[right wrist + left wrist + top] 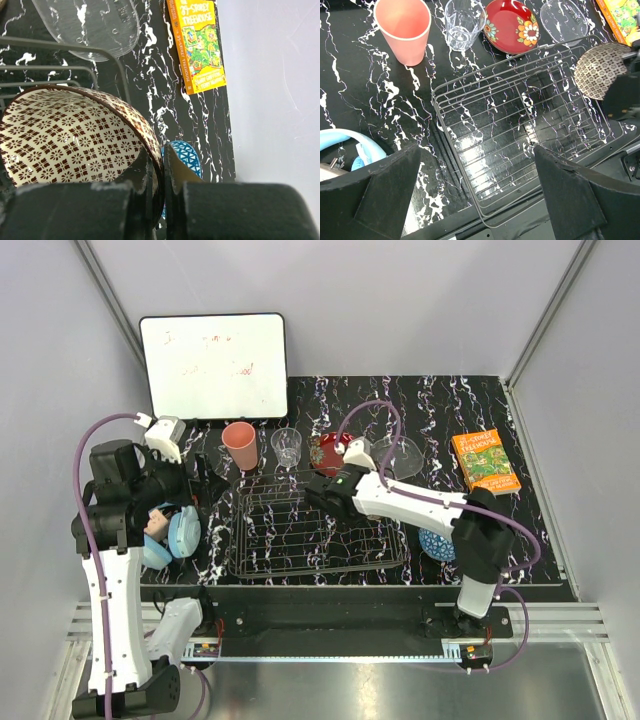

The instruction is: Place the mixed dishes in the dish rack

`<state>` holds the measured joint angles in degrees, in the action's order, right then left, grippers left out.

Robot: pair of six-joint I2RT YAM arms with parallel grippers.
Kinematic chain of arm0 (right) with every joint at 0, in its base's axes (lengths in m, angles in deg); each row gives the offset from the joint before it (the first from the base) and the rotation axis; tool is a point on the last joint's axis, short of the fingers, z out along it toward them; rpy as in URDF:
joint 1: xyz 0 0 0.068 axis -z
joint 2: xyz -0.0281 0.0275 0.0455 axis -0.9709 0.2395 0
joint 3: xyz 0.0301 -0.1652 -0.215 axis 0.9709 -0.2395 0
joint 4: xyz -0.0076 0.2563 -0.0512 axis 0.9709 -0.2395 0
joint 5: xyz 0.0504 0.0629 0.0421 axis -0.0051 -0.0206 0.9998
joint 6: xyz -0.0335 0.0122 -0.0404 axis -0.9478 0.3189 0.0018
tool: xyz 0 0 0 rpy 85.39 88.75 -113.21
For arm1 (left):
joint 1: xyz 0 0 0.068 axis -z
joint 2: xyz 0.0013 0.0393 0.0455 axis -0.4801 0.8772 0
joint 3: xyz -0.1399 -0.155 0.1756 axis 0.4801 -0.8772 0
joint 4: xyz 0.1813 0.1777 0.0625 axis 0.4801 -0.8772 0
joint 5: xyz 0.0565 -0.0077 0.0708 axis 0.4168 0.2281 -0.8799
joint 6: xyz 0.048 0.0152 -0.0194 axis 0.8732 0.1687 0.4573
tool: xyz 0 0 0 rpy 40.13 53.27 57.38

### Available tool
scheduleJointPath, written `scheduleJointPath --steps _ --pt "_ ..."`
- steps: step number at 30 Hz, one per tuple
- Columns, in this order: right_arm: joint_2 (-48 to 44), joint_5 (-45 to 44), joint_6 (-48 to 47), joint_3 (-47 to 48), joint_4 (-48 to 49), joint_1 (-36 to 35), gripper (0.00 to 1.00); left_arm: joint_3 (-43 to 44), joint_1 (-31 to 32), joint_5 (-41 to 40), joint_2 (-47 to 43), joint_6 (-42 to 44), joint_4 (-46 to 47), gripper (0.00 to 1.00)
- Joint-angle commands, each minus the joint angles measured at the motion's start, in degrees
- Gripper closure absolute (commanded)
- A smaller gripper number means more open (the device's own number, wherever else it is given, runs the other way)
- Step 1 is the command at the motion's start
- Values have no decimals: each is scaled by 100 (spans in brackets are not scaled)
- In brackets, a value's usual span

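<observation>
My right gripper (162, 155) is shut on the rim of the beige brown-patterned bowl (70, 140) and holds it tilted above the right part of the dark wire dish rack (300, 530). The bowl also shows in the left wrist view (600, 70). My left gripper (476, 155) is open and empty, above the rack's near left corner (485, 200). Behind the rack stand the salmon-pink cup (239, 445), the clear tumbler (287, 447), the red patterned plate (328, 452) and the clear glass bowl (400, 455). The blue patterned bowl (437, 543) lies right of the rack.
Light-blue headphones (175, 535) lie left of the rack, under my left arm. An orange book (485, 462) lies at the right. A white board (213, 365) leans on the back wall. The table's front edge runs just below the rack.
</observation>
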<state>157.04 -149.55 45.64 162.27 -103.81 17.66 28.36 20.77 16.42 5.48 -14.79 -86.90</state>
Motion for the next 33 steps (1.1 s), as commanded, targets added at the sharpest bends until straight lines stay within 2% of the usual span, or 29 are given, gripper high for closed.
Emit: scheduleJointPath --steps 1,5,7,8,10,11,14,15,18,21,23,26,29,30,33 --pt "402 -49 -107 238 -1543 21 100 56 -7 141 -95 42 49 1" --pt "692 13 -134 255 -1534 3 99 118 -7 159 -165 130 -39 1" --pt "719 22 -134 247 -1534 3 94 153 -8 159 -182 174 -56 1" --pt "728 22 -134 247 -1543 -6 86 153 1 159 -191 183 -74 1" --pt "710 5 -134 247 -1543 -23 77 153 -16 185 -191 191 -83 1" --pt "658 4 -125 247 -1543 -32 66 135 -8 194 -183 191 -74 1" --pt "500 -13 -116 264 -1543 -32 55 118 -16 247 -148 148 -83 1" --pt "456 -13 -116 282 -1543 -23 48 118 -8 264 -148 147 -74 1" --pt "227 110 -90 492 -1534 -23 39 126 -8 299 -121 121 -74 1" --pt "-141 364 94 800 -1543 -23 38 144 -7 299 -121 112 -74 1" --pt "-519 453 348 914 -1551 -32 24 161 -16 299 -139 121 -83 1" --pt "-1046 549 830 915 -1551 -14 16 170 -16 282 -148 147 -92 1" --pt "-1784 961 1760 504 -1543 266 9 188 1 282 -139 139 -92 1" --pt "-1969 1136 1921 345 -1534 650 9 205 -7 273 -121 139 -109 1" --pt "-2628 1787 2151 -384 -1368 1232 11 232 -16 282 -112 139 -101 1"
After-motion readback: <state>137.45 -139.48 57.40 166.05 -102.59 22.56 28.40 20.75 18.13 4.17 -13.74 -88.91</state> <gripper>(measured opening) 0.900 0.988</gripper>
